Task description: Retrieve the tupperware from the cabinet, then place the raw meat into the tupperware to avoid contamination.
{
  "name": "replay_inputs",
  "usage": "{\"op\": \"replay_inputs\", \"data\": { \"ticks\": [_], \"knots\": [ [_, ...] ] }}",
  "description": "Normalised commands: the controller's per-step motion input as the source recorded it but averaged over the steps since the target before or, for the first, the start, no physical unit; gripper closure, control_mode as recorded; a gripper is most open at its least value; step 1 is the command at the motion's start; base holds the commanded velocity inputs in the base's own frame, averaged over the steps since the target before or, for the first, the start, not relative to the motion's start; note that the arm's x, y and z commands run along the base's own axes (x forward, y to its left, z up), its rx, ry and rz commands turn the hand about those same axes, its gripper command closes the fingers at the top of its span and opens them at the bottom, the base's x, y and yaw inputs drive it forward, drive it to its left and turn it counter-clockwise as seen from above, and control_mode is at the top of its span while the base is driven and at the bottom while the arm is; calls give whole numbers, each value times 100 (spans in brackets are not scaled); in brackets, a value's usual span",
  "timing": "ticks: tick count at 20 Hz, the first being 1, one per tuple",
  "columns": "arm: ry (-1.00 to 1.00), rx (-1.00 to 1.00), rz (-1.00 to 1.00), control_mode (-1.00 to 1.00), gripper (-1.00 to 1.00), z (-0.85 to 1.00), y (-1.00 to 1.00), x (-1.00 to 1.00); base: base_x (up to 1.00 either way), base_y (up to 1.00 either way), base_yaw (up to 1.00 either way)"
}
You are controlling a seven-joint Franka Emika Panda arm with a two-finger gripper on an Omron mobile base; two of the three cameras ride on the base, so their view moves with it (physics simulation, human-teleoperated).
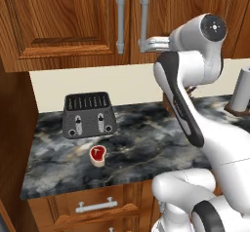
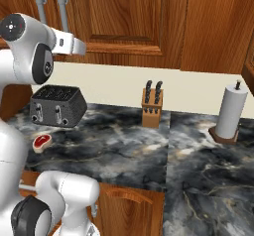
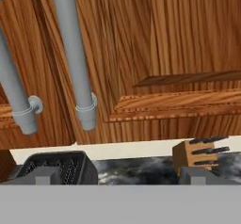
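2 cabinet [image 1: 63, 21] doors shut, contents hidden; fingers [image 3: 42, 176] spread.

A kitchen: toaster [image 1: 89, 114], knife block [image 2: 152, 104] (marble counter [image 1: 146, 143]), wooden cabinet [image 1: 63, 21].

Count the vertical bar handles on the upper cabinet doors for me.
2. The left door's handle and the right door's handle hang side by side at the seam where the cabinet doors meet, above the toaster. The open hand is just below the right one.

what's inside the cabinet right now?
Can't tell: both doors of the cabinet are shut, so its contents are hidden. Only the two silver handles show, with the open gripper facing them.
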Motion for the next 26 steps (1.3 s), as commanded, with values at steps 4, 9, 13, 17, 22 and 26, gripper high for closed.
{"op": "replay_inputs", "data": {
  "ticks": [4, 9, 13, 17, 22, 26],
  "knots": [
    [2, 4, 5, -100, -100, 27, 13, 8, 0, 0, 0],
    [0, -4, 0, -100, -100, 1, 21, 35, 0, 0, 0],
    [0, -5, -6, -100, -100, -2, 25, 47, 0, 0, 0],
    [1, -3, -1, -100, -100, -9, 32, 42, 0, 0, 0],
    [1, -1, 0, -100, -100, -8, 26, 40, 0, 0, 0],
    [0, 0, 0, -100, -100, -13, 2, 40, 0, 0, 0]
  ]
}}
